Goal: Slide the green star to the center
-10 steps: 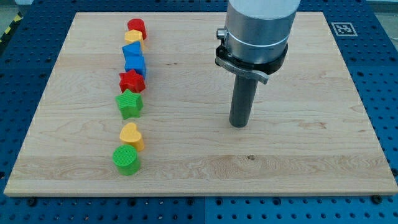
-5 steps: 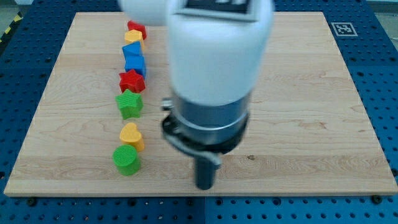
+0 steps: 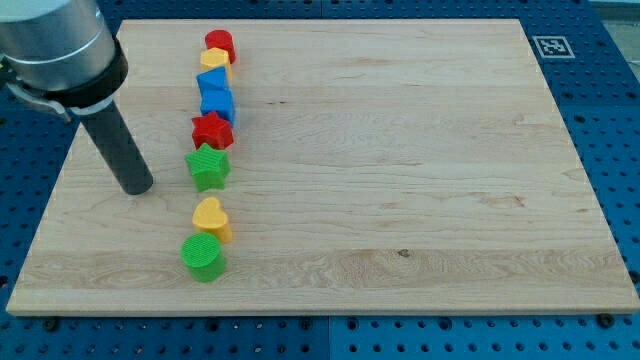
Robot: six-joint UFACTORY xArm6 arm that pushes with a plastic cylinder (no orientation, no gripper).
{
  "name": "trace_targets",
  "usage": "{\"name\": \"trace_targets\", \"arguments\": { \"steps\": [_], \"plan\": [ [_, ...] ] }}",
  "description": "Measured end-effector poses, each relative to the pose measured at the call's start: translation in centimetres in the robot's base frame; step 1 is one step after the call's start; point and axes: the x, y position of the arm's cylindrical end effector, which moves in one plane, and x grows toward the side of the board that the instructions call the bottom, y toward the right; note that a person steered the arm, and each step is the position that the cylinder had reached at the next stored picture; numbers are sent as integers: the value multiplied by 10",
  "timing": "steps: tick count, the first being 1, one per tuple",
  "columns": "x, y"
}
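None of the slide is done, we judge: the green star [image 3: 208,167] sits in the block column at the desk's [image 3: 420,200] left, touching the red star [image 3: 212,130], well apart from the centre. We carry no gripper and hold nothing; our tip [image 3: 135,188] stands near the star's left, so the whole rightward push remains.

Open board beyond the block column; tight gaps inside it

My tip [image 3: 136,189] stands on the wooden board [image 3: 400,200] just to the view's left of the green star [image 3: 208,167], bare wood between them. Beyond the star, toward the view's right, the board lies open to its far edge. Above the star, the red star [image 3: 212,130] touches it, then two blue blocks [image 3: 215,97], a yellow block [image 3: 214,60] and a red block [image 3: 219,43] crowd together. Below the star, past a small gap, sit the yellow heart [image 3: 212,218] and green cylinder [image 3: 203,257].
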Motion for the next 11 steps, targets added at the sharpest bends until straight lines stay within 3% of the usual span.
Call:
{"name": "trace_targets", "arguments": {
  "steps": [1,6,9,11],
  "plan": [
    [-6,6],
    [-10,170],
    [-26,181],
    [-43,148]
  ]
}}
